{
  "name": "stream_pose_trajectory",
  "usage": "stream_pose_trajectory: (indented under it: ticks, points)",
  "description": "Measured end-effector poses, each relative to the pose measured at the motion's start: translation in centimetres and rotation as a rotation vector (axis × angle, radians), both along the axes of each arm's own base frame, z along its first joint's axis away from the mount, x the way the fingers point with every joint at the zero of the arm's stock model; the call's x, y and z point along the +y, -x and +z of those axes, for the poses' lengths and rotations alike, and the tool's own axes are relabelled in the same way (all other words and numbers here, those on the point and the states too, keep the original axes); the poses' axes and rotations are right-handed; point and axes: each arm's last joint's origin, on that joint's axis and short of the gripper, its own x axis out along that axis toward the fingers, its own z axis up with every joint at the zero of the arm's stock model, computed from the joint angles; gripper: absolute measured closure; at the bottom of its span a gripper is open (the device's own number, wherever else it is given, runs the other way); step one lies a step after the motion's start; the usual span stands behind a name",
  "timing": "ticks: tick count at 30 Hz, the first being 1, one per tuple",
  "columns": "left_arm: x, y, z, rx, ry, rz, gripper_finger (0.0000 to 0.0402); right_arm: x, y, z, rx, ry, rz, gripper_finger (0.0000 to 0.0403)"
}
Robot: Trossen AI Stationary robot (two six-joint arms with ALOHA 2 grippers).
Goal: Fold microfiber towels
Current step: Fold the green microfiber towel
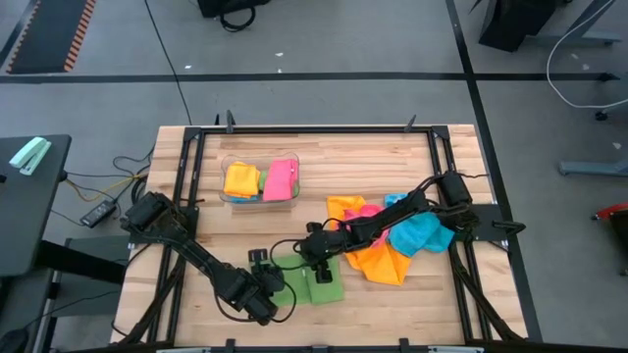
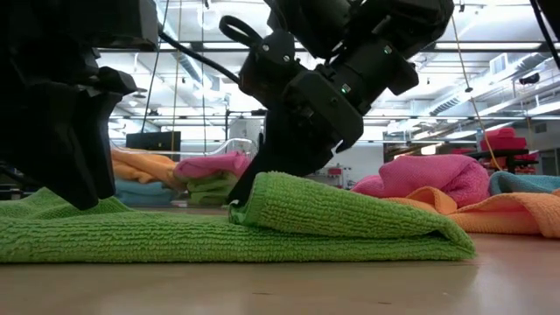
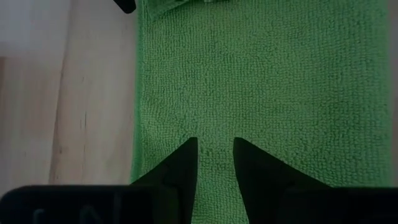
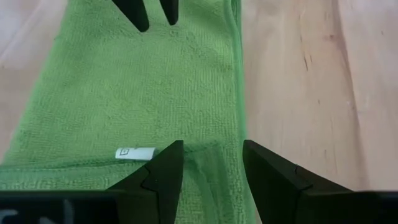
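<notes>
With both the left gripper (image 1: 263, 301) and right gripper (image 1: 316, 267) spread, unclenched, on the green towel (image 1: 312, 284) near the worktop's front edge, its folded flap may spring back.

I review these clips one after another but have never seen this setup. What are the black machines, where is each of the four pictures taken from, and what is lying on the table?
The black machines are two robot arms at a wooden table, each ending in a two-finger gripper. One picture looks straight down from above, one looks level across the tabletop, and two come from cameras on the wrists, so the dark prongs at their bottom are that arm's own fingers.

Near the front edge lies a green towel, partly folded over itself. The left gripper presses down on it, fingers slightly apart. The right gripper sits open at the folded edge, beside a small white label; whether it grips cloth is unclear.

To the right is a loose pile of towels, orange, pink and blue. A clear bin holds folded ones.
</notes>
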Motion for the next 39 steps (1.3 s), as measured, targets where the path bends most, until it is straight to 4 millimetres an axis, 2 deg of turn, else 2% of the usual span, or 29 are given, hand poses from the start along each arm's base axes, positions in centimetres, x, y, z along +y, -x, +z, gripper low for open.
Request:
stream_pose_trajectory:
  ticks: [10, 23, 34, 39]
  points:
    - [0.0, 0.0, 0.0, 0.004, -0.006, -0.014, 0.0294, 0.05, 0.42, -0.49, 0.017, -0.002, 0.013, 0.0241]
    - [0.0, 0.0, -0.01, 0.004, -0.007, -0.015, 0.0294, 0.06, 0.44, -0.51, 0.016, 0.016, 0.028, 0.0357]
    - [0.0, 0.0, -0.01, 0.005, -0.008, -0.016, 0.0294, -0.01, 0.42, -0.5, 0.016, 0.013, -0.015, 0.0361]
    - [-0.01, -0.01, -0.01, 0.007, -0.012, -0.026, 0.0294, -0.03, 0.29, 0.11, 0.004, 0.005, -0.036, 0.0362]
